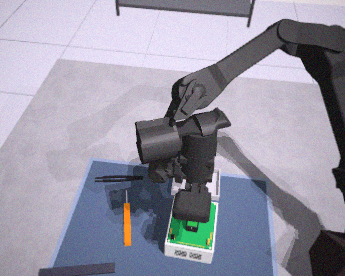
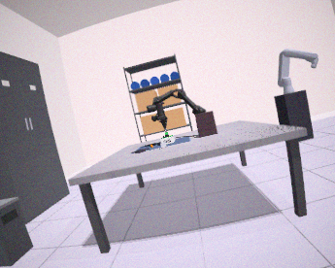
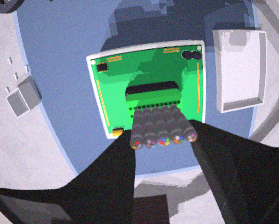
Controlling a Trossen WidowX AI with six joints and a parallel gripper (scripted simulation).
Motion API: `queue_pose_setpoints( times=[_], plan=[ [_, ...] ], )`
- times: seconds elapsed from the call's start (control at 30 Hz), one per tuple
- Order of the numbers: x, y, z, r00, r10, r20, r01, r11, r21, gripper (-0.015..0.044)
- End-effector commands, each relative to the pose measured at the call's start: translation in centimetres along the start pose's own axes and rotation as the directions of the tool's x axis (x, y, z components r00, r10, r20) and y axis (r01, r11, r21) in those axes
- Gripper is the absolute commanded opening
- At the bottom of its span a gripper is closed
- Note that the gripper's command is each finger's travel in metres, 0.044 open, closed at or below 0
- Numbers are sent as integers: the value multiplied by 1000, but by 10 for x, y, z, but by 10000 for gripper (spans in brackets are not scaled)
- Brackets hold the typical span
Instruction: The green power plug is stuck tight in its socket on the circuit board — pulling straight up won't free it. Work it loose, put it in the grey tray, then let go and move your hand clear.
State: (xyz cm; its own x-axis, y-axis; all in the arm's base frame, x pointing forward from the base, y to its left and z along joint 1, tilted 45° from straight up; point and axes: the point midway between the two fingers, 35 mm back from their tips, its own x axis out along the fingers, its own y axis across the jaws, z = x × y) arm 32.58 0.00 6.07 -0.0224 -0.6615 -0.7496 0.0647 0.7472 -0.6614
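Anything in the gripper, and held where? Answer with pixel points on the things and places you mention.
Yes: the green power plug with grey ribbed wires [image 3: 153, 96], held between the black gripper's fingers [image 1: 192, 223] [image 2: 166, 130] across its two opposite ends, near the wires; the exact contact is hidden.

Plug [image 1: 192, 223] [image 3: 154, 96]: green, wide block with a row of small dark openings; clamped in the gripper [image 1: 192, 206] [image 2: 166, 129] [image 3: 161, 129]. Grey leads with multicoloured ends extend from it toward the bottom of the wrist frame. Socket [image 3: 152, 87]: dark strip along the plug's upper edge; depth of engagement cannot be determined. Board [image 1: 180, 235] [image 3: 112, 82]: green, rectangular, lying flat in a white-edged housing, upper centre of the wrist frame. Tray [image 1: 216, 185] [image 3: 240, 70]: pale grey, rectangular, shallow-walled, upright, upper right of the wrist frame, apart from the board.
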Motion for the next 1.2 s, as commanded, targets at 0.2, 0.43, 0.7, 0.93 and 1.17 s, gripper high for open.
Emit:
queue_pose_setpoints(
  times=[0.2,0.43,0.7,0.93,1.17],
  plan=[
    [-19,2,0,999,-12,35,12,1000,-2,0],
    [-26,6,-1,998,-53,35,53,999,0,0],
    [-10,5,0,998,-53,35,53,999,0,0],
    [4,5,0,998,-54,35,54,999,0,52],
    [4,5,0,998,-54,35,54,999,0,236]
  ],
)
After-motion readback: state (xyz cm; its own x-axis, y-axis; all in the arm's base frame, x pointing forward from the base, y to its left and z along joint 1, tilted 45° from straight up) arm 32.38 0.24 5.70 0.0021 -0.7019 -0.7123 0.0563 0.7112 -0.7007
